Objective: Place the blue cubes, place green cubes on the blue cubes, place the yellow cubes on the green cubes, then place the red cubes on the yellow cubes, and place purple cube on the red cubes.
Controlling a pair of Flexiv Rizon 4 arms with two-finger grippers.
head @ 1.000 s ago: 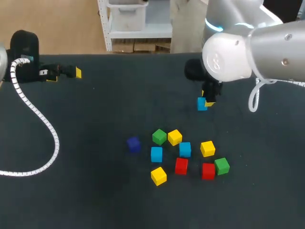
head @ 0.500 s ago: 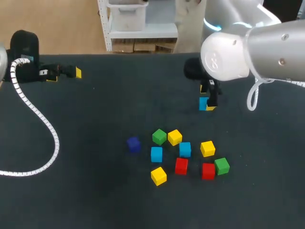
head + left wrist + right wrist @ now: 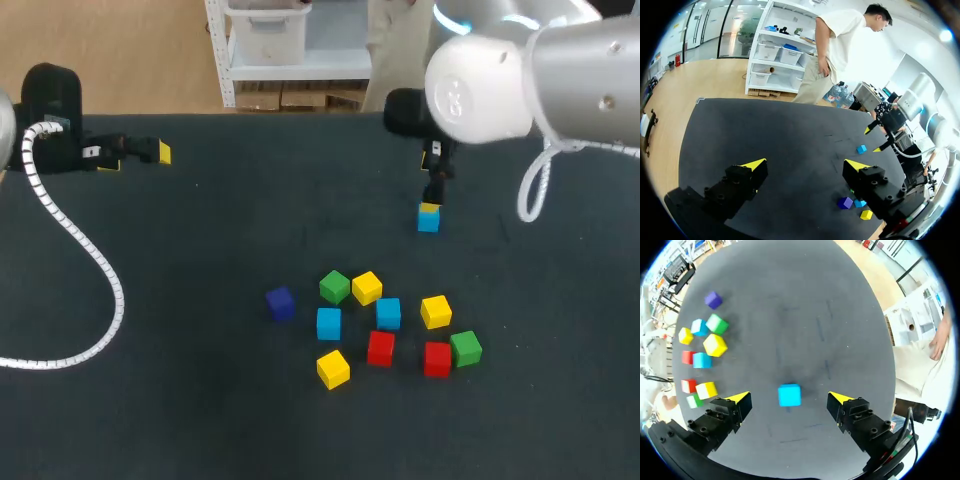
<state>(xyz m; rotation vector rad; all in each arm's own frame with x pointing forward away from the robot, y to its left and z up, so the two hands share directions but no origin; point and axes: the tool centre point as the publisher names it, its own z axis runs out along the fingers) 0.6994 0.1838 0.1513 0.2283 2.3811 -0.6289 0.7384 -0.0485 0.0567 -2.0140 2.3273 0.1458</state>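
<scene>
One light blue cube (image 3: 428,221) lies alone on the dark table, apart from the others. My right gripper (image 3: 431,190) hangs just above it, open. In the right wrist view the same blue cube (image 3: 789,394) sits on the table between the spread fingers of the right gripper (image 3: 790,398), touching neither. The other cubes form a loose cluster: purple (image 3: 280,303), green (image 3: 334,287), yellow (image 3: 367,288), two blue (image 3: 328,323) (image 3: 388,313), red (image 3: 380,348) and more beside them. My left gripper (image 3: 135,153) is open and empty at the far left.
A white coiled cable (image 3: 90,262) from the left arm loops over the table's left part. At the cluster's right side lie a yellow cube (image 3: 435,311), a red cube (image 3: 437,358) and a green cube (image 3: 465,348); another yellow cube (image 3: 333,368) lies at its front.
My right gripper has opened and let go of the blue cube, then risen a little above it. The cube now rests on the table. The left arm has not moved.
</scene>
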